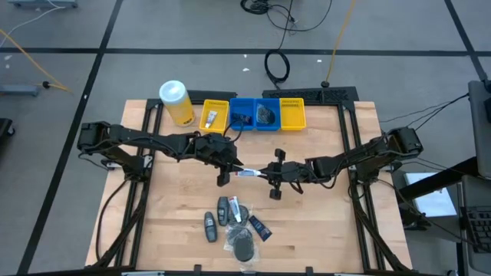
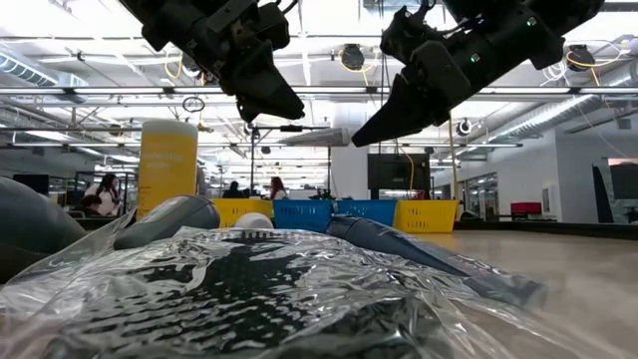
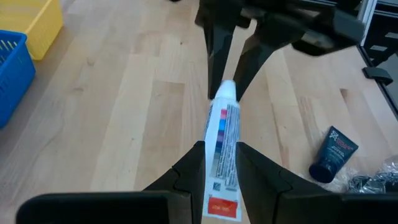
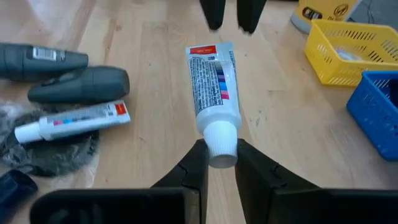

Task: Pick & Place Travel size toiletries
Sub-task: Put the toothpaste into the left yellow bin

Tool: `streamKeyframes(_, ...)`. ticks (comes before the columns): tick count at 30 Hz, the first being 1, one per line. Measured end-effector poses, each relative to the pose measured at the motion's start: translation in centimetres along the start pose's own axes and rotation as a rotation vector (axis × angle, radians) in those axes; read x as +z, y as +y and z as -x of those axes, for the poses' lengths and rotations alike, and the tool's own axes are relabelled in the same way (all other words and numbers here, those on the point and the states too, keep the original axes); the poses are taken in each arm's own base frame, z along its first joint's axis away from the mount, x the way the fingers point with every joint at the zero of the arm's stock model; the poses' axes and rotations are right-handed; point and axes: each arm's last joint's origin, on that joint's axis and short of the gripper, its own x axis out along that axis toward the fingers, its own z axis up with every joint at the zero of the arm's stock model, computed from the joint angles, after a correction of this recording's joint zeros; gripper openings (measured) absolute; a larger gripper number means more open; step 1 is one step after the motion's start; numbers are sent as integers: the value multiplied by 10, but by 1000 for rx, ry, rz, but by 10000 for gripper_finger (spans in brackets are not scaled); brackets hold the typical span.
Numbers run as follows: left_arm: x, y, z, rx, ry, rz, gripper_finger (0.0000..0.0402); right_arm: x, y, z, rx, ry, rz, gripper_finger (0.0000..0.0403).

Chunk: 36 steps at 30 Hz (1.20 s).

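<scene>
A small white tube (image 1: pixel 248 173) with a white cap hangs over the middle of the table between my two grippers. My left gripper (image 1: pixel 232 167) is part open at its flat crimped end and my right gripper (image 1: pixel 267 175) is shut on its cap. Near the front edge lie the other toiletries: dark grey oval bottles (image 1: pixel 209 227), a second white tube (image 1: pixel 235 211), a dark blue squeeze tube and a black puff (image 1: pixel 242 245) in clear wrap. The second white tube lies on the wrapped puff. My left gripper has its two open fingers just at the tube's crimped end, not yet touching it, the printed face up. The fingers point toward the tube, slanting down from the table's left. The tube is clear of the table. My right gripper pinches the white cap (image 4: pixel 221 142) between its two fingertips. The fingers come from the table's right, slanting slightly down, in line with the tube. The tube's body (image 4: pixel 212 84) reaches away from the fingers toward the left gripper.
At the far edge stand four bins in a row: yellow (image 1: pixel 214 115), blue (image 1: pixel 244 113), blue (image 1: pixel 267 113) and yellow (image 1: pixel 292 113). A tall yellow canister (image 1: pixel 176 102) is to their left. Bare wood lies between the grippers and the bins.
</scene>
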Motion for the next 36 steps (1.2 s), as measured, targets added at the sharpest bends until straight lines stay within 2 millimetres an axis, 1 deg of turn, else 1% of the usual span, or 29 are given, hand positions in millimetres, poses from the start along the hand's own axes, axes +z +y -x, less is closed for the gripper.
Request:
streamKeyframes(3,-2,1,0,3,16,4,88,1,0,1,-1,-3,7,45)
streamKeyframes(6,-2,6,1,14,24,36,88,4,-1,4,-1,-21,13,45)
streamKeyframes(10,-3,21,4,8,36,115,88,5,-3,8,-31,-13,30,45)
streamKeyframes(16,-1,45,12,-101,35,224,88,4,-6,12,-83,21,50,45)
streamKeyframes(23,1,62,18,-170,13,337,88,2,-6,12,-90,32,74,45)
streamKeyframes(26,1,65,20,-189,13,372,88,3,-7,12,-129,28,87,45)
streamKeyframes(30,1,66,20,-188,15,404,88,8,-8,16,-135,-2,90,45)
streamKeyframes(36,1,65,20,-200,15,421,88,19,-12,28,-170,-58,91,45)
